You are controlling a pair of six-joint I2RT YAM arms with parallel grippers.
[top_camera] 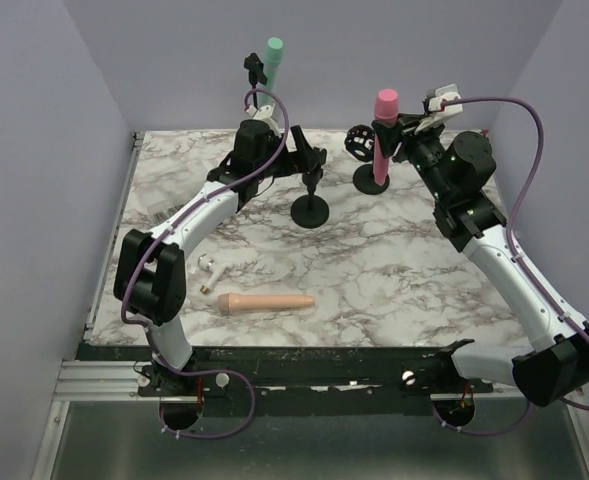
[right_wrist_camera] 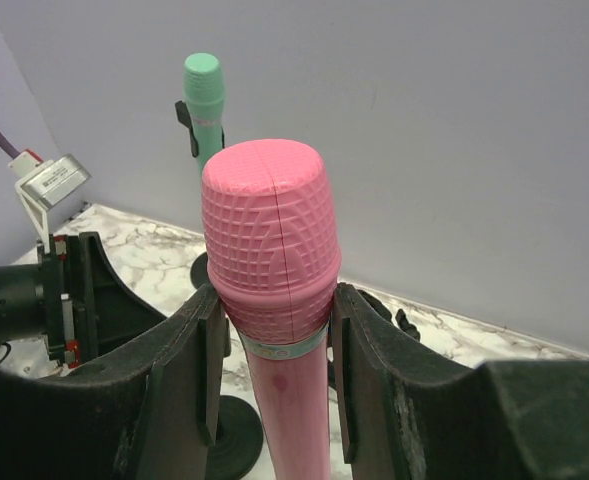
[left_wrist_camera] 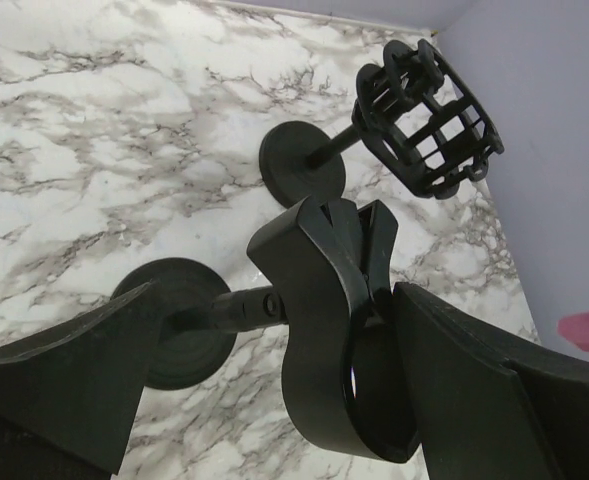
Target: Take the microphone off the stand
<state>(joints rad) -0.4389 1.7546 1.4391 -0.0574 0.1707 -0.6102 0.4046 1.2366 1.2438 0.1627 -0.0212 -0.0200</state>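
The right jaws are closed on the pink plastic microphone [right_wrist_camera: 269, 230], pinching it just below its ribbed head and holding it upright. It is outside the holder, just beside the black cage-topped stand [left_wrist_camera: 429, 120] with its round base. The left jaws are spread wide, with the head of a black clip-topped stand [left_wrist_camera: 339, 330] between them; whether they touch it cannot be told. A mint-green microphone [top_camera: 272, 58] sits upright in a holder near the back wall, and a peach-coloured microphone [top_camera: 267, 302] lies flat on the marble-patterned desk [top_camera: 394, 260].
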